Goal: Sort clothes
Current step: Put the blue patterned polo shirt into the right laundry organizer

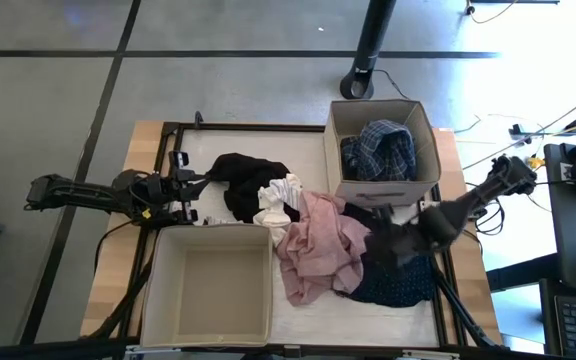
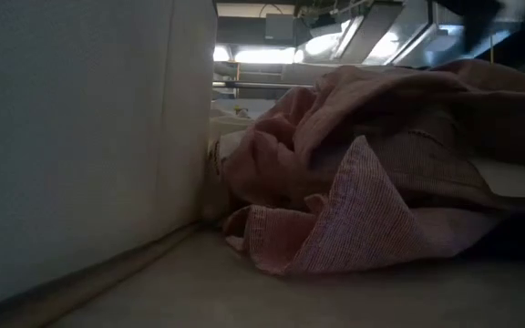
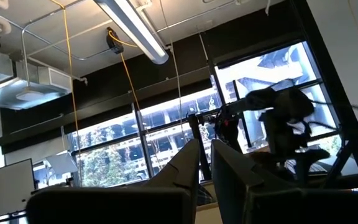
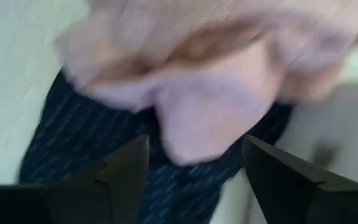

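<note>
Dark right gripper [image 4: 194,171] | spread | low over pink garment [image 4: 216,68]

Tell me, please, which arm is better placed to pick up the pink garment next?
Right: the right gripper hangs open directly over the pink garment, while the left gripper sits beside the black garment, farther away.

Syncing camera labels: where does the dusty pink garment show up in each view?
High view: dusty pink garment lies centre-right on the table, between the empty beige box and the navy dotted piece.
Low view: fills the centre and right.
Left wrist view: not in it.
Right wrist view: across the top, beyond the open right pincer.
Shared landmark: the beige box wall, left in the low view.
</note>
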`<state>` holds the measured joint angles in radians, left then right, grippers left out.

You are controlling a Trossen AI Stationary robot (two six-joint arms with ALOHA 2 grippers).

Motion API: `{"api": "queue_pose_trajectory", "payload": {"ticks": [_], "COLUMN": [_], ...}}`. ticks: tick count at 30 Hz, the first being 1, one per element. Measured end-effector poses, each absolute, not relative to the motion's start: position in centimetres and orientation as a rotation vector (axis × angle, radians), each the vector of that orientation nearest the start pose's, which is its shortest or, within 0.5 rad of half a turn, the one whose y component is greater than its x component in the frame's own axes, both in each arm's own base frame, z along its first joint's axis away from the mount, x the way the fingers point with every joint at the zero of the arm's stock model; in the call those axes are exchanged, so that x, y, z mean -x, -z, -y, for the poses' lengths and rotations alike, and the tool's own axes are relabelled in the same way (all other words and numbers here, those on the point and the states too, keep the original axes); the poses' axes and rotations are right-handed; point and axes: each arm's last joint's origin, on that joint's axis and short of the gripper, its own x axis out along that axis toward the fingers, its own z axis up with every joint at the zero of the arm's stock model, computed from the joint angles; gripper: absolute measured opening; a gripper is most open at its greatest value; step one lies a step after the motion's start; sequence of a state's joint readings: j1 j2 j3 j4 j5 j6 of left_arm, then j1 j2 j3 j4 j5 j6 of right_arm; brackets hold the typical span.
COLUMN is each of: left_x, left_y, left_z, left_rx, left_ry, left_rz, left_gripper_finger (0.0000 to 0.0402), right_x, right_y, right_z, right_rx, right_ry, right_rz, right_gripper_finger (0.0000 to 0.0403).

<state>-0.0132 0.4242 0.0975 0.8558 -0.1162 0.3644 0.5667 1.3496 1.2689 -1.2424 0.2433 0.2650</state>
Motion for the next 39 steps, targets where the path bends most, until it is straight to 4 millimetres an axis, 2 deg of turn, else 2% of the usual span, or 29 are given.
{"api": "queue_pose_trajectory", "payload": {"ticks": [6, 10, 16, 24, 29, 34, 39], "left_x": [-11.4, -11.4, -11.3, -11.3, -11.3, -11.3, -11.3], "left_y": [-23.9, -23.9, -24.0, -24.1, -24.1, -24.1, -24.1], "left_z": [-0.2, -0.2, -0.2, -0.2, -0.2, -0.2, -0.2], "left_rx": [-0.323, -0.331, -0.33, -0.336, -0.336, -0.336, -0.336], "left_ry": [-0.196, -0.198, -0.2, -0.204, -0.204, -0.204, -0.204], "left_rz": [0.503, 0.504, 0.516, 0.524, 0.524, 0.524, 0.523], "left_gripper_finger": [0.0031, 0.0031, 0.0031, 0.0031, 0.0031, 0.0031, 0.0031], "right_x": [-17.6, -16.7, -16.0, -15.5, -15.3, -15.3, -15.4], "right_y": [-26.4, -23.1, -19.0, -15.1, -13.5, -13.3, -13.2], "right_z": [-14.0, -14.7, -13.6, -11.2, -10.1, -9.9, -10.0], "right_rx": [0.159, 0.112, 0.147, 0.111, 0.035, 0.09, 0.056], "right_ry": [-0.084, -0.095, 0.018, 0.197, 0.193, 0.162, 0.128], "right_rz": [-1.404, -1.432, -1.394, -1.356, -1.37, -1.36, -1.382], "right_gripper_finger": [0.0257, 0.0257, 0.0257, 0.0257, 0.0256, 0.0249, 0.0189]}}
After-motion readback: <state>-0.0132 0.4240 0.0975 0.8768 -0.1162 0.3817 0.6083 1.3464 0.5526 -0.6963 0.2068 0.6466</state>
